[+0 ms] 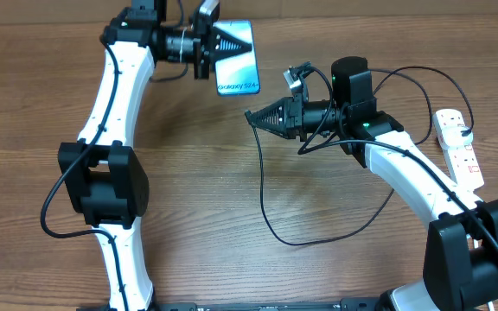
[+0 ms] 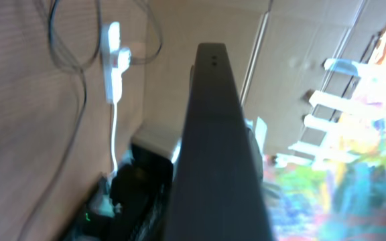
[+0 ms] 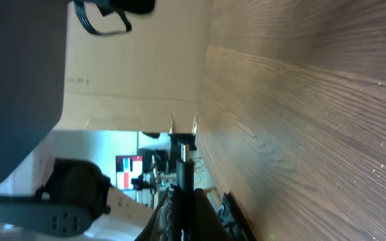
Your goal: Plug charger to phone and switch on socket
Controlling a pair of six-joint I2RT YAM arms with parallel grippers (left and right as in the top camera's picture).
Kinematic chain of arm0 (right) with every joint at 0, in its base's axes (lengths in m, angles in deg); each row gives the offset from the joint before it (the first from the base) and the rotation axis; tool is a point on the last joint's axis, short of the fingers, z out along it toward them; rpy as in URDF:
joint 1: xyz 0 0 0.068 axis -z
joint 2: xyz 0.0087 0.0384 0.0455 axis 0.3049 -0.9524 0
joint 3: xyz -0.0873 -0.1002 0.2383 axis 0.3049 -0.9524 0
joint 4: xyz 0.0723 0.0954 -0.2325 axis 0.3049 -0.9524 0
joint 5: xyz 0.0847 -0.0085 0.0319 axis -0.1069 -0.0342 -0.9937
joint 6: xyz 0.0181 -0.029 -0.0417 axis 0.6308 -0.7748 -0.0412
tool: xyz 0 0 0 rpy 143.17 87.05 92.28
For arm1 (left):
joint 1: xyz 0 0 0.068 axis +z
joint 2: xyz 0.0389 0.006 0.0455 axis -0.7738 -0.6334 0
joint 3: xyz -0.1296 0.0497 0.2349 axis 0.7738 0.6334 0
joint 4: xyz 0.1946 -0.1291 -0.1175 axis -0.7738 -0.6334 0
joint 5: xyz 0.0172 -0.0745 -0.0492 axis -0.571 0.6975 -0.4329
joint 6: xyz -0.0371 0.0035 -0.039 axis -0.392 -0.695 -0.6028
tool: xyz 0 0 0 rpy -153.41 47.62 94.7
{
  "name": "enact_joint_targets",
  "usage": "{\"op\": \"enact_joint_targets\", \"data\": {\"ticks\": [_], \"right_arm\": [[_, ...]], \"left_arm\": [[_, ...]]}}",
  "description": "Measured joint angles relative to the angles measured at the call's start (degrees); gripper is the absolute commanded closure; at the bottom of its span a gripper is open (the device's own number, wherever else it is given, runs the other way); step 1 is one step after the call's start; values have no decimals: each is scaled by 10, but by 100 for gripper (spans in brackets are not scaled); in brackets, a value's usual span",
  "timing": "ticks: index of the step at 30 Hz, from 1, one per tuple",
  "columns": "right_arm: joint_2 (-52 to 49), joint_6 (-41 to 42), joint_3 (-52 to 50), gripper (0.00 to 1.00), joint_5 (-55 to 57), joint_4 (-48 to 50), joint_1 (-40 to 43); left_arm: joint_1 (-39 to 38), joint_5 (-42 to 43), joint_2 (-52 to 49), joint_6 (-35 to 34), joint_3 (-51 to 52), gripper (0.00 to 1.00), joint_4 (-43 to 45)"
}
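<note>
Left gripper (image 1: 242, 41): closed on the phone (image 1: 236, 76), clamping across its upper half; the left wrist view shows the phone's dark edge running straight out from between the fingers.
Phone: near the far edge of the worktop (image 1: 197, 216), about mid-width, screen facing up. It hangs clear of the wood.
Right gripper (image 1: 253, 115): closed on the end of the charger (image 1: 260, 181), pinching the small plug, which points toward the phone. The rest of the cable loops across the worktop toward the near edge.
Gap: the plug tip is near the phone's lower end but not touching it.
Socket (image 1: 458, 142): by the right edge of the worktop, well apart from both grippers and untouched.
Step in hand: likely lining the plug up with the phone's port.
Next move: calls for a straight, square push into the port while the left gripper braces the phone. The switch comes after.
</note>
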Motion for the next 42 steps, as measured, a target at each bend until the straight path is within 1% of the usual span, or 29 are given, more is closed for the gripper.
{"op": "enact_joint_targets", "data": {"ticks": [2,4,7,10,13,17,22,26,32,37,42], "right_arm": [[2,-12,0,96,-5,-22,0],[14,-33,0,96,-2,-76,0],[55,-70,-1,96,15,-165,0],[121,-105,-2,96,20,-207,0],[193,-128,-2,96,19,-204,0],[232,-134,0,96,16,-173,0],[221,-134,0,96,13,-177,-3],[217,-134,0,96,10,-178,-23],[217,-133,0,96,23,-178,-53],[217,-124,0,96,62,-178,-65],[217,-109,0,96,108,-167,-95]], "left_arm": [[12,2,0,60,0,96,-95],[28,8,0,125,0,96,-174],[58,22,1,220,0,96,-257],[83,29,6,298,0,96,-293],[103,32,20,352,0,96,-301],[91,36,41,381,0,96,-301],[42,40,49,388,0,95,-303],[13,41,49,388,0,95,-314],[13,42,49,388,0,96,-316],[16,42,49,388,0,95,-317],[13,42,49,388,0,95,-317]]}}
